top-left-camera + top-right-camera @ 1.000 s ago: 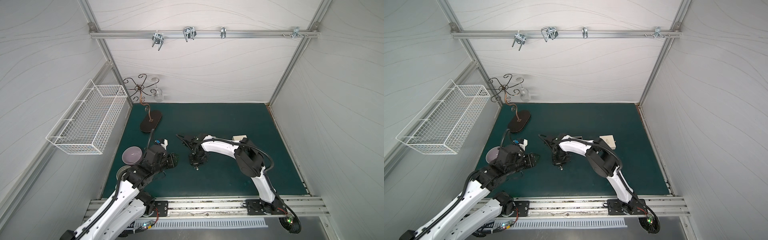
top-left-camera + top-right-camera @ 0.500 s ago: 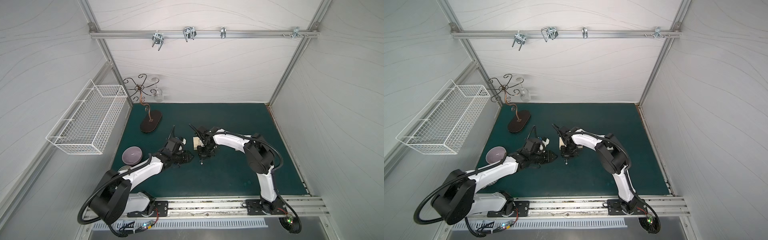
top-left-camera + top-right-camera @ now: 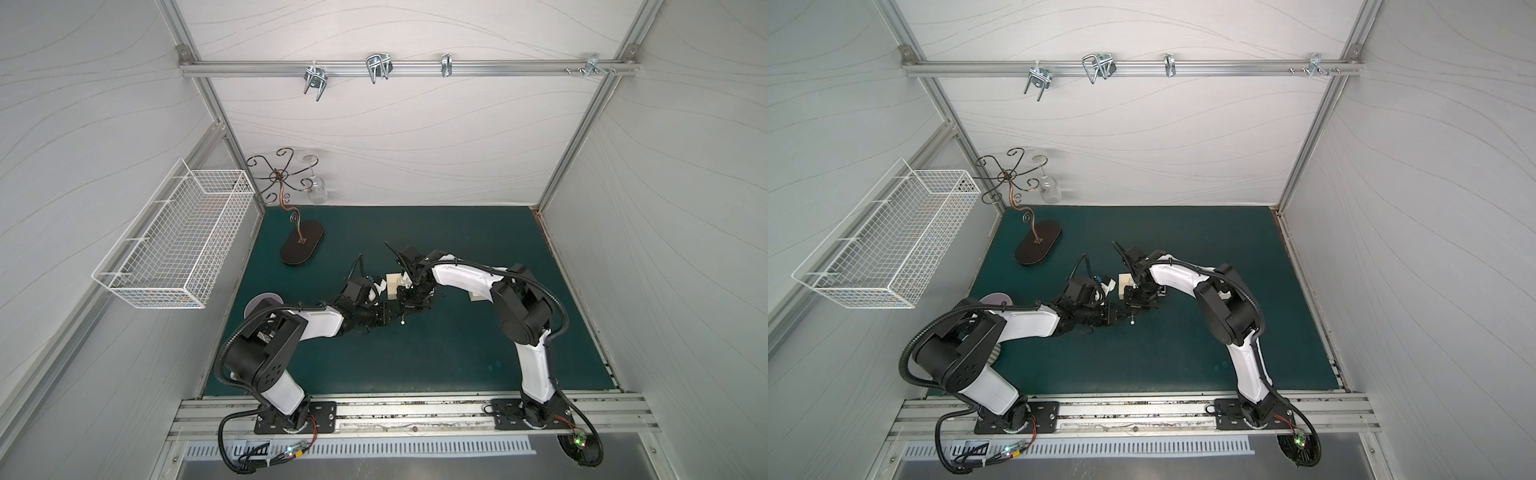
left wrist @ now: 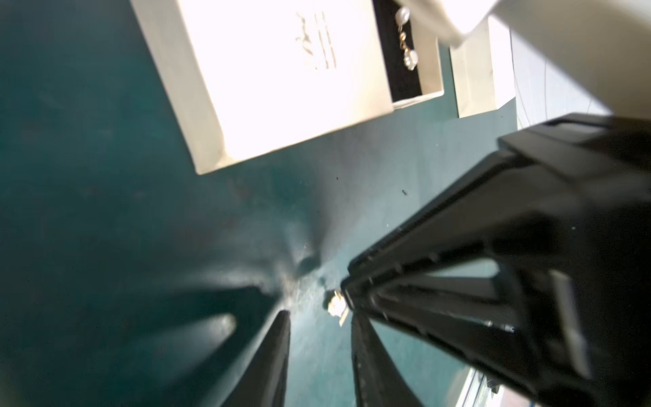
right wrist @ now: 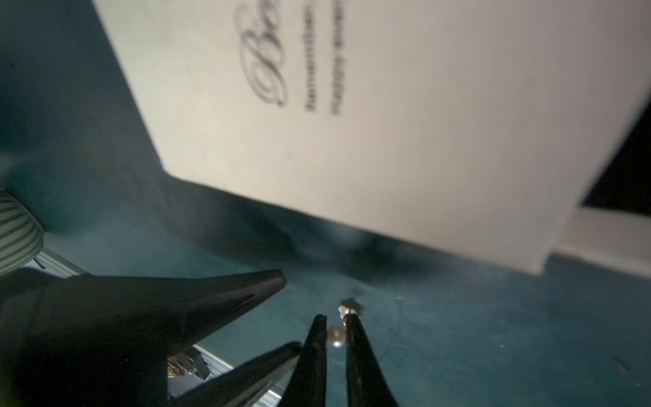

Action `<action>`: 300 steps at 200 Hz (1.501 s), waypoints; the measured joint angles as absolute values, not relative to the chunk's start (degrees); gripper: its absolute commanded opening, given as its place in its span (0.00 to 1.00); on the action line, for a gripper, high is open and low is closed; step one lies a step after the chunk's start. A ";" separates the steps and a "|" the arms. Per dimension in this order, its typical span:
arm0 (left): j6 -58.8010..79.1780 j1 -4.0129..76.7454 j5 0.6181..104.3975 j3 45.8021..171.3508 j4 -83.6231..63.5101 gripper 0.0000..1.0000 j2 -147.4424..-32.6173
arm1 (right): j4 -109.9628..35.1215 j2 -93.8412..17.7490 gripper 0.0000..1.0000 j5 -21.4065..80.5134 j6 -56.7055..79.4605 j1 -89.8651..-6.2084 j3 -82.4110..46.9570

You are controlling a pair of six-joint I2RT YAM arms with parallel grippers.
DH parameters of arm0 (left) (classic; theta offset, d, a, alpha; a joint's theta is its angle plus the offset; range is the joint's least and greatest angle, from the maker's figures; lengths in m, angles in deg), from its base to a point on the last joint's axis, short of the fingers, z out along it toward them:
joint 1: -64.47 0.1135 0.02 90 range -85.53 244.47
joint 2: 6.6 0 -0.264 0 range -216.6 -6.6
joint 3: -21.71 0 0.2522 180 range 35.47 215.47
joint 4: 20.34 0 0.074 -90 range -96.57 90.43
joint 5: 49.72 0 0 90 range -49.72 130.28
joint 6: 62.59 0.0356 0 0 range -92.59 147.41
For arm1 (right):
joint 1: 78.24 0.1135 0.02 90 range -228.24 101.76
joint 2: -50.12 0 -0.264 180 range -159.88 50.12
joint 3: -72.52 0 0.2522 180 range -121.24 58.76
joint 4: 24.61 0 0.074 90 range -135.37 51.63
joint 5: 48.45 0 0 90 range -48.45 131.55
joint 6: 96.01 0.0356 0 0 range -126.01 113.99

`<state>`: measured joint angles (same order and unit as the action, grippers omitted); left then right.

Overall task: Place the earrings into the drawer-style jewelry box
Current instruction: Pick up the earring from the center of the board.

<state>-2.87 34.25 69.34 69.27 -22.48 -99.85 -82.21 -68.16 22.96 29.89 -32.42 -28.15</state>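
Note:
The cream jewelry box (image 4: 281, 70) lies on the green mat, and its black-lined drawer (image 4: 401, 81) is pulled out. Pale-beaded earrings (image 4: 408, 42) lie inside the drawer. My right gripper (image 5: 335, 320) is shut on another earring (image 5: 335, 336), whose bead sits between the fingertips low at the mat. In both top views that earring (image 3: 402, 321) (image 3: 1131, 320) is a white speck in front of the box (image 3: 392, 286). My left gripper (image 4: 318, 315) is narrowly open with nothing between its fingers. Its tips are right beside the held earring (image 4: 336, 306) and the right gripper (image 3: 404, 313).
A second cream box (image 3: 476, 296) sits behind the right arm. A purple bowl (image 3: 266, 301) is at the left. At the back left stands a scrolled metal stand on a dark oval base (image 3: 301, 247), with a glass (image 3: 318, 193) hanging from it. A white wire basket (image 3: 178, 241) hangs on the left wall.
My left arm has reached from near the bowl to the middle, up beside the right gripper, and its jaws have narrowed. The right gripper has stayed shut, low over the mat by the box.

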 measured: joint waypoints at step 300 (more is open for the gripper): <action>-0.84 34.79 77.80 68.27 -32.07 0.00 -103.98 | -82.45 -67.48 0.13 23.47 29.04 -33.12 -28.15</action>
<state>-0.84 34.79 77.80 68.27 -32.07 -103.98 -82.45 -67.48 23.47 29.04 -33.12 -28.15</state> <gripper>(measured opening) 0.056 0.128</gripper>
